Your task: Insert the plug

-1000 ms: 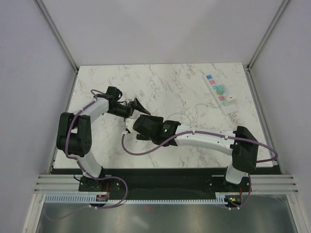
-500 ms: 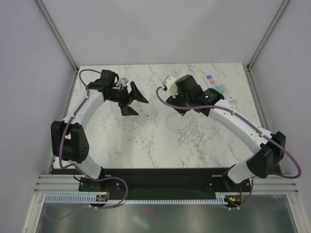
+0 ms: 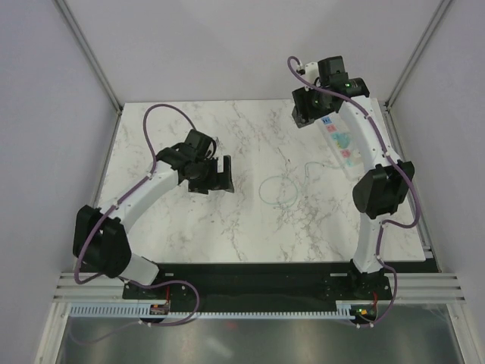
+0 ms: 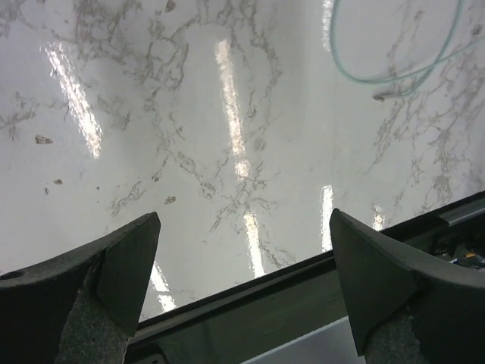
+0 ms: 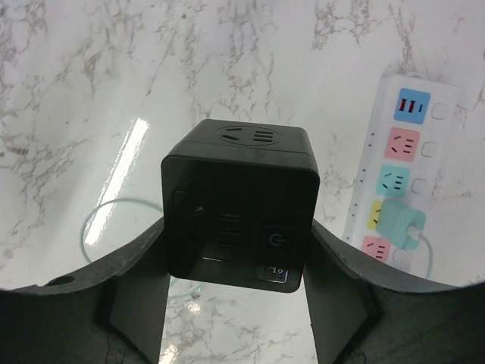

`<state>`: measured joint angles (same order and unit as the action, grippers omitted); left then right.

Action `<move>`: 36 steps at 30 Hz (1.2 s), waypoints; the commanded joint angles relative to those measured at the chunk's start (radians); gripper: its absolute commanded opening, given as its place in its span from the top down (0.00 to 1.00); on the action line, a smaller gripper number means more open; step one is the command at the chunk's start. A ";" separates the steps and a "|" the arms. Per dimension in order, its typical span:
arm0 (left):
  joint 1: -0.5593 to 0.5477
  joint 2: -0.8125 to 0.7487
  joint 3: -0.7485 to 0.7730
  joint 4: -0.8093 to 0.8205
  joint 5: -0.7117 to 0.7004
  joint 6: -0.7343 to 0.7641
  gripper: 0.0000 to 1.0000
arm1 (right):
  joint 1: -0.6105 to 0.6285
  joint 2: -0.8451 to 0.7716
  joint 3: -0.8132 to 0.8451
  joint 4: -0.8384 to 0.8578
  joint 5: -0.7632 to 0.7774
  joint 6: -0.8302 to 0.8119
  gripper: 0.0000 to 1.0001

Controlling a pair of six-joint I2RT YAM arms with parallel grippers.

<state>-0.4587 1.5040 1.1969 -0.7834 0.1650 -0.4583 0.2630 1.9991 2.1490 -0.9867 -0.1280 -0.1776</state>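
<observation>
As laid out beneath both tools: marble table [image 3: 167, 220]; white power strip [image 5: 402, 189], ahead-right of right gripper [image 5: 239, 227]; left gripper [image 4: 244, 220], spread wide, empty; black plug [image 5: 239, 205] — clamped in right gripper; green cable [image 4: 379, 80], ahead of left gripper.

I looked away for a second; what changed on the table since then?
The right pincer swung from the centre to the far right, near the far end of the long white power strip; it clamps the small matte black cube plug. The left pincer shifted slightly, open and empty. The strip stayed put.
</observation>
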 commanded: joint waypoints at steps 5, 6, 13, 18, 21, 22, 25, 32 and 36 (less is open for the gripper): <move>-0.028 -0.263 -0.002 0.199 0.091 0.158 0.00 | -0.142 0.112 0.180 -0.024 -0.130 0.035 1.00; -0.026 -0.283 -0.017 0.220 0.137 0.168 0.00 | -0.157 0.125 0.175 -0.017 -0.151 0.035 1.00; -0.024 -0.361 -0.183 0.438 0.306 0.202 0.00 | -0.240 0.207 0.206 0.008 -0.098 0.009 1.00; -0.024 -0.361 -0.180 0.372 0.326 0.244 0.00 | -0.257 0.268 0.226 0.029 -0.073 -0.028 1.00; -0.023 -0.369 -0.194 0.371 0.309 0.241 0.00 | -0.257 0.306 0.238 0.036 -0.061 -0.043 1.00; -0.023 -0.370 -0.197 0.371 0.304 0.241 0.00 | -0.257 0.316 0.238 0.036 -0.061 -0.043 1.00; -0.023 -0.375 -0.195 0.371 0.283 0.244 0.00 | -0.257 0.336 0.239 0.039 -0.047 -0.060 1.00; -0.023 -0.383 -0.198 0.375 0.249 0.256 0.00 | -0.297 0.406 0.305 0.046 -0.019 -0.092 1.00; -0.023 -0.369 -0.197 0.375 0.254 0.257 0.00 | -0.314 0.425 0.318 0.042 -0.028 -0.102 1.00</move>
<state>-0.4839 1.1389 0.9993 -0.4397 0.4355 -0.2504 -0.0299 2.4184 2.4054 -0.9771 -0.1585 -0.2516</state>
